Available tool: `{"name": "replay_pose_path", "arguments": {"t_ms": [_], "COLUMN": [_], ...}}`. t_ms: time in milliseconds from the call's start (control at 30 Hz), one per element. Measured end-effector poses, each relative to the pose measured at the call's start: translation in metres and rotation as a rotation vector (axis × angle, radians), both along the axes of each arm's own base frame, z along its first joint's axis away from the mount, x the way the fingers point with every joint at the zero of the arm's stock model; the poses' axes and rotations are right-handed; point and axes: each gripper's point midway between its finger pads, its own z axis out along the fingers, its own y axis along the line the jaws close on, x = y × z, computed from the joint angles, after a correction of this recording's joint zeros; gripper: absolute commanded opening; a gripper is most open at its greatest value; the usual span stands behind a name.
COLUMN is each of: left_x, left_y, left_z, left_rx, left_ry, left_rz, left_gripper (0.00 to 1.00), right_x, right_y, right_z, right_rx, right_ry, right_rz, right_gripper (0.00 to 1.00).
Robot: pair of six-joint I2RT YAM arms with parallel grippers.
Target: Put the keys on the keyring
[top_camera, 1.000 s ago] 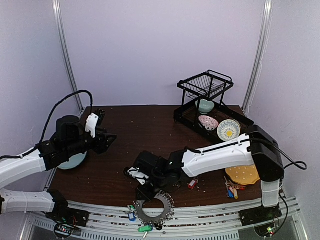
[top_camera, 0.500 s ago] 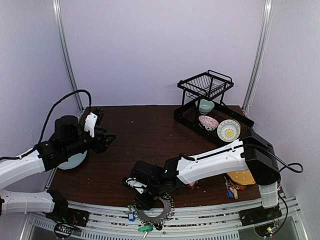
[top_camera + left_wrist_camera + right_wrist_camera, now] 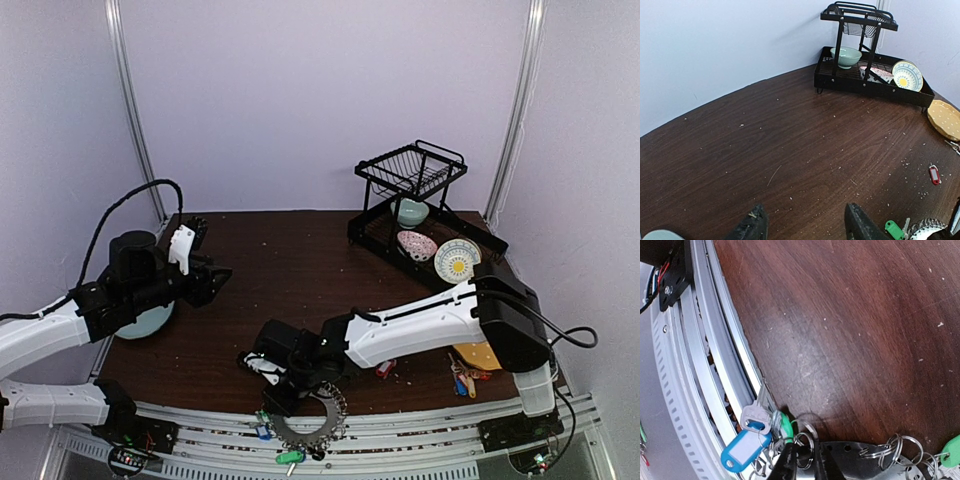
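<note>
Wide open bare table (image 3: 290,265) through the middle and back, while the dish rack (image 3: 415,215) walls off the far right corner and the right arm (image 3: 420,320) lies low across the near strip, crowding the keyring (image 3: 300,438) at the front edge.

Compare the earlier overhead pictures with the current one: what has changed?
The right end effector slid left and toward the near edge, reaching the small loops at the left rim of the keyring; whether it grips one is unclear. The left end effector, open, and the keyring stayed put.
</note>
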Motion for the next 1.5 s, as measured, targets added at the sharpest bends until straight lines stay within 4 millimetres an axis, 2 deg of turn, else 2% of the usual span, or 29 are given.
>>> {"name": "replay_pose_path", "arguments": {"t_ms": [133,467,567,667,767,933,1133,1333,1400,1500], "left_x": [0.000,0.000,-0.003,-0.010,-0.022,-0.051,-0.099,-0.149,-0.157,-0.155], "left_y": [0.000,0.000,-0.002,-0.008,-0.018,-0.039,-0.056,-0.081,-0.088,-0.094], "left_z": [0.000,0.000,-0.001,0.000,0.006,0.020,0.050,0.084,0.098,0.109], "left_rx": [0.000,0.002,0.000,-0.021,-0.064,-0.162,-0.275,-0.248,-0.242,-0.235], "left_ry": [0.000,-0.002,-0.003,-0.019,-0.049,-0.117,-0.265,-0.443,-0.489,-0.522], "left_rz": [0.000,-0.005,-0.023,-0.074,-0.161,-0.361,-0.616,-0.828,-0.873,-0.889], "left_gripper": [0.54,0.54,0.54,0.49,0.42,0.33,0.31,0.31,0.31,0.30], "right_x": [0.002,0.002,0.006,0.013,0.020,0.033,0.047,0.053,0.054,0.053], "right_y": [0.005,0.002,0.001,0.001,-0.003,-0.022,-0.049,-0.064,-0.064,-0.063], "right_z": [-0.002,0.003,0.016,0.051,0.099,0.167,0.199,0.245,0.259,0.279], "right_rx": [0.002,-0.007,0.010,0.076,0.181,0.380,0.560,0.807,0.878,0.962], "right_ry": [-0.006,-0.022,-0.044,-0.097,-0.169,-0.292,-0.410,-0.543,-0.573,-0.604], "right_rz": [0.005,0.045,0.062,0.079,0.086,0.066,0.030,-0.008,-0.011,-0.003], "right_gripper": [0.00,0.00,0.00,0.00,0.00,0.00,0.00,0.00,0.00,0.00]}}
